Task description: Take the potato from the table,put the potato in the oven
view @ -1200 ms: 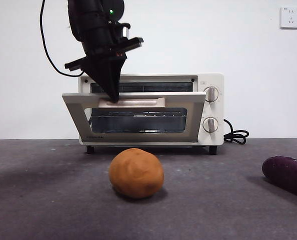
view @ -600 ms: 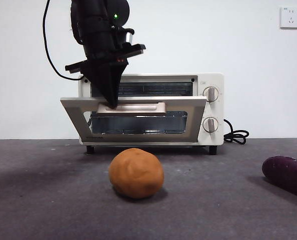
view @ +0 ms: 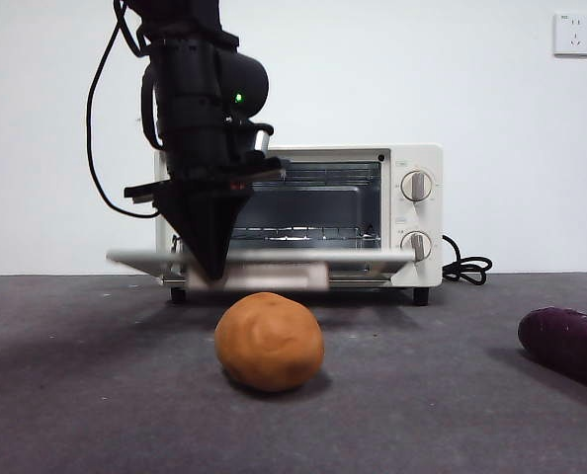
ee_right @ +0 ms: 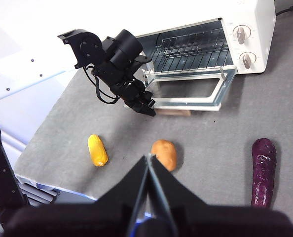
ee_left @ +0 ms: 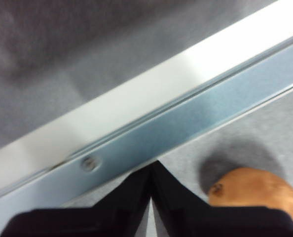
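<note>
Right now the oven door is nearly all the way open, with the left gripper at its front edge near the handle, jaws pressed together on nothing. Just in front, the potato sits on the table. Farther from the oven, the right gripper hovers high, jaws closed.

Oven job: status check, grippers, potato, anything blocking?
Left gripper shut, at the oven door's front edge; door nearly down. Right gripper shut, waiting high above the table. Potato on table before the door, untouched. Nothing blocking.
</note>
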